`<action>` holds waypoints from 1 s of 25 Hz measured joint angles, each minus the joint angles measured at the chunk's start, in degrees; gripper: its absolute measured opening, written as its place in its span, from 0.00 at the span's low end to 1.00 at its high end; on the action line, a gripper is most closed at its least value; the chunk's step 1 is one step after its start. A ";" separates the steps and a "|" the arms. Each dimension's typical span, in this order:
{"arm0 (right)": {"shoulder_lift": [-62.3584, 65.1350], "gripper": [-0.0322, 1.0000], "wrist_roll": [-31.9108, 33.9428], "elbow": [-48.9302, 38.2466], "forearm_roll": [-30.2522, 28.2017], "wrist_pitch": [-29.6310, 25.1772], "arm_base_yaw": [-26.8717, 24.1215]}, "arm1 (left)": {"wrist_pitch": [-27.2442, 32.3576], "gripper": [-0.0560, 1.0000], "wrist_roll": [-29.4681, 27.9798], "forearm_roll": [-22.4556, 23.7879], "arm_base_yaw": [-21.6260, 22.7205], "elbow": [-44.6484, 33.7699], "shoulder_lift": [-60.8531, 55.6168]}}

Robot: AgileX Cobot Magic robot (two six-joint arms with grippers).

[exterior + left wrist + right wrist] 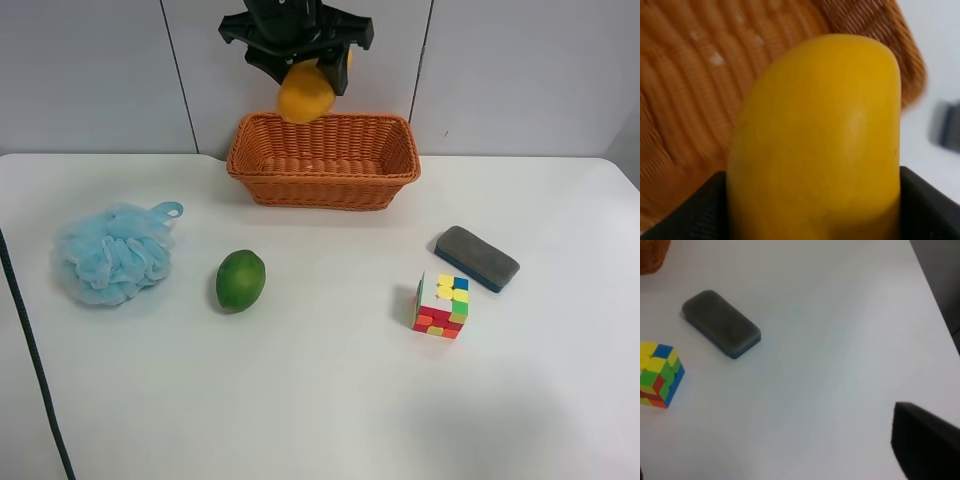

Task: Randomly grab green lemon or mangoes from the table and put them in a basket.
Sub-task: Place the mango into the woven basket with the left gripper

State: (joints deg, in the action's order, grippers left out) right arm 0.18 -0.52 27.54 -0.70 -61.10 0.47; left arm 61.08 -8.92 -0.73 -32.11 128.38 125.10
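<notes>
Nearest to us, in the left wrist view, is the mango, filling most of the picture. The left gripper holds it, with its black fingers against both sides of the fruit. Behind it we see the woven inside of the basket; from the high camera the fruit hangs over the basket's rear rim. The green lemon lies on the table, in front of the basket and well apart from it, near a blue mesh sponge. Of the right gripper we see only a dark corner (its jaws are wide open); an eraser and a colour cube lie on the table there.
</notes>
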 joint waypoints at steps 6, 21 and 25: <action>0.00 0.99 0.00 0.00 0.00 0.00 0.00 | -9.81 0.63 2.95 -1.24 4.30 0.00 3.58; 0.00 0.99 0.00 0.00 0.00 0.00 0.00 | -17.91 0.63 3.30 -1.60 6.51 0.00 14.91; 0.00 0.99 0.00 0.00 0.00 0.00 0.00 | -18.31 0.63 3.30 -1.84 6.51 0.00 16.08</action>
State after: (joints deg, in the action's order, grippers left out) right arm 0.18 -0.52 27.54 -0.70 -61.10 0.47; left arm 42.76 -5.62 -2.57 -25.60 128.38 141.18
